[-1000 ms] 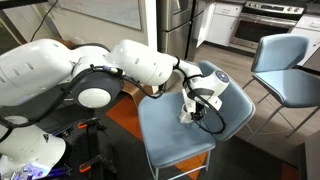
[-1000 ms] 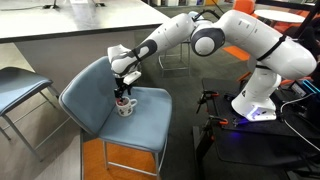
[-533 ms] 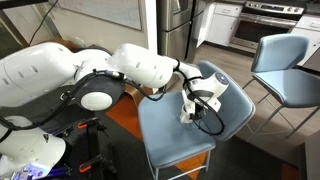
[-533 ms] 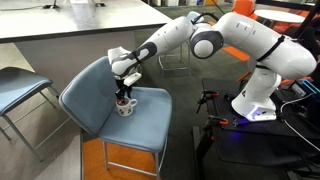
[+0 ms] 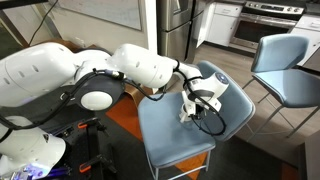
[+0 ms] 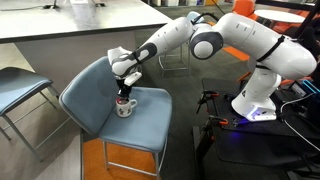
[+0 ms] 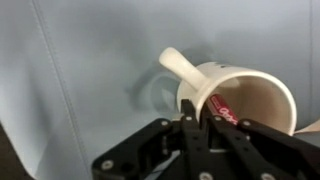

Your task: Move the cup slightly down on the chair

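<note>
The chair [image 6: 92,118] holds the cup [image 6: 124,108] upright on its seat, with the gripper [image 6: 124,98] directly above, down on the rim. In the wrist view the handle [image 7: 178,65] points up and left, and the fingers [image 7: 188,130] pinch the cup's near wall.

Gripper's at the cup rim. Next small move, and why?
Probably a slight lift: the gripper looks pinched on the rim of the cup, which rests on the chair seat. Clearing the cushion before shifting it toward the front edge avoids dragging.
</note>
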Controlling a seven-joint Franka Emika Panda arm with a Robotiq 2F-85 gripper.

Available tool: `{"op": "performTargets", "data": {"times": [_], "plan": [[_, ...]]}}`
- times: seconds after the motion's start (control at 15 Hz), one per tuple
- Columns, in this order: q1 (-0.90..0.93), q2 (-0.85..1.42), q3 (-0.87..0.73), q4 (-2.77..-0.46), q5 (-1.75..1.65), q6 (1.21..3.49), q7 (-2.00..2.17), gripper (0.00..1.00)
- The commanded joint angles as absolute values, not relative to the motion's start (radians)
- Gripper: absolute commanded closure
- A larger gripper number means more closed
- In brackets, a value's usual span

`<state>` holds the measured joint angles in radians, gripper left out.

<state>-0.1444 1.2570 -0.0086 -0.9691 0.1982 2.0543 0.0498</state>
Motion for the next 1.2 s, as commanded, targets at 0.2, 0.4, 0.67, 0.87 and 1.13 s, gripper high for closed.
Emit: {"op": "performTargets", "data": {"times": [0.2, 0.4, 0.67, 0.87, 1.13], "plan": [[-0.102, 1.207, -0.053, -1.016, 0.17, 2.028, 0.087, 0.98], [-0.074, 1.163, -0.078, -1.08, 0.147, 2.042, 0.106, 0.98], [-0.012, 1.075, -0.115, -1.219, 0.106, 2.077, 0.159, 0.98], [0.042, 0.989, -0.139, -1.362, 0.095, 2.123, 0.215, 0.98], [0.068, 0.892, -0.129, -1.549, 0.079, 2.221, 0.298, 0.98]]}}
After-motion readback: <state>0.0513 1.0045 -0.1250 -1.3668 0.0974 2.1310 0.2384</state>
